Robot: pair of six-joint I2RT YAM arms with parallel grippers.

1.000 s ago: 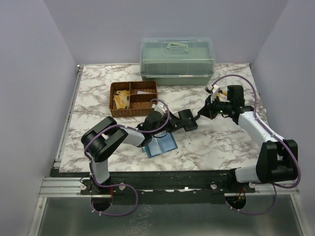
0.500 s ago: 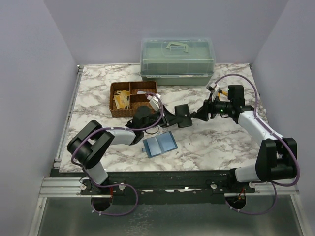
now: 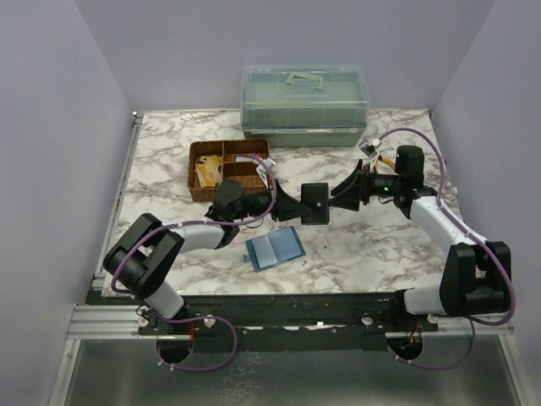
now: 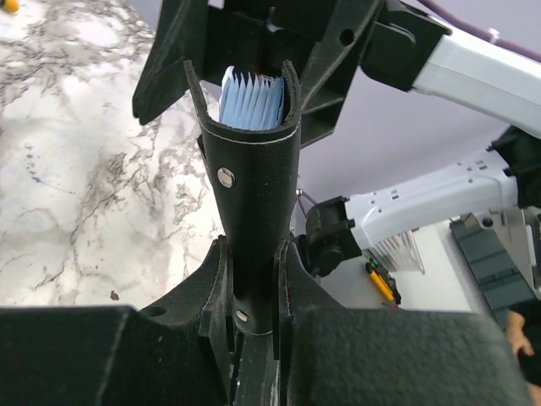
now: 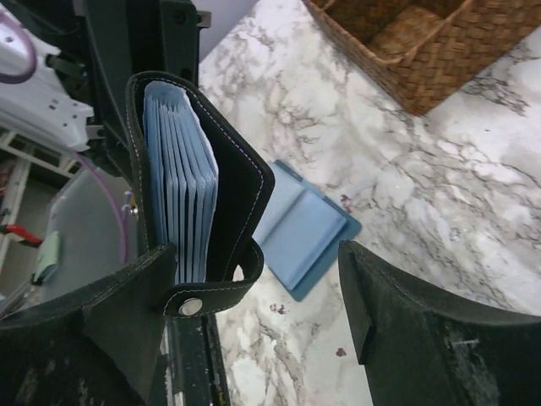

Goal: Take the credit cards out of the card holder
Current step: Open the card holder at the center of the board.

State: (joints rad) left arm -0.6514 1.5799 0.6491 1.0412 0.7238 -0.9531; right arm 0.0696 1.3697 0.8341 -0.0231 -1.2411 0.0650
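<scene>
Basket (image 3: 230, 169) stands left of centre on the marble table (image 3: 380, 245), and a blue folder (image 3: 275, 248) lies flat nearer the arms. The left gripper (image 4: 252, 249) is nearly closed, pinching the fold of the holder (image 3: 315, 203) and keeping it off the table, mid-scene. The holder gapes slightly, showing pale-blue pockets (image 5: 182, 194). The right gripper (image 5: 258, 254) is spread wide around it, gripping nothing.

Marble-patterned table (image 3: 380, 245): layout at centre.
Small black bifold card holder (image 3: 314, 203) sits mid-table, between left gripper (image 3: 296, 205) on its left and right gripper (image 3: 336, 194) on its right. Light-blue flat folder (image 3: 275, 248) lies before it. Brown woven divided basket (image 3: 230, 169) behind-left; clear lidded plastic box (image 3: 304, 101) at back edge.
</scene>
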